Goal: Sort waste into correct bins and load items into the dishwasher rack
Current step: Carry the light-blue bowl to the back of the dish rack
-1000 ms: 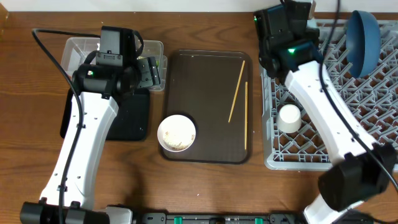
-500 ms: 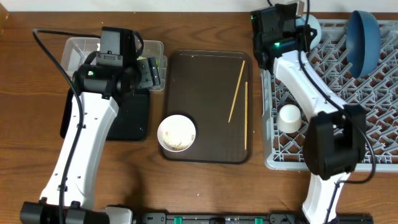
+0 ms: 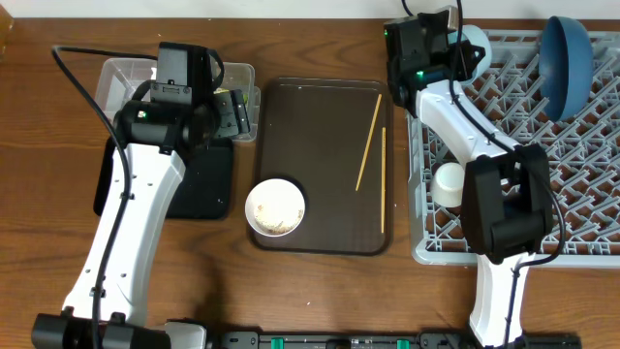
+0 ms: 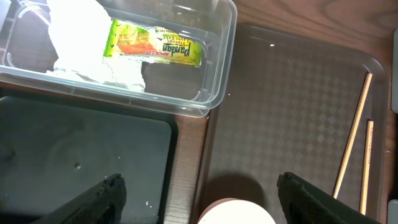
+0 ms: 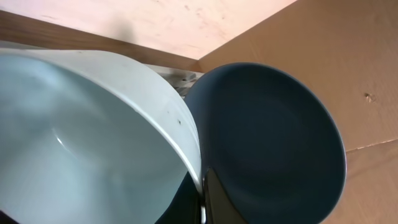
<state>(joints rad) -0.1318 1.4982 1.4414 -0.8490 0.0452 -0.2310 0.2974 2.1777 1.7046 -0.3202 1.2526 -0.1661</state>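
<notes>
Two wooden chopsticks lie loose on the brown serving tray, and beside them the white bowl holds the rice scraps. These are the plainest jobs left. The dry waste looks sorted: the crumpled napkin and the snack wrapper sit together in the clear tub, while the black tray next to it is bare but for a few specks.

In the dishwasher rack the dark blue dish stands on edge at the far side, and the small white cup sits near the left wall. The right end effector is pinched tight, apparently on the rim of the light blue bowl, at the rack's far left corner — whether the bowl is seated between pegs I cannot tell. The left end effector hangs wide and empty above the black tray's edge, near the white bowl. I judge the task somewhat past halfway.
</notes>
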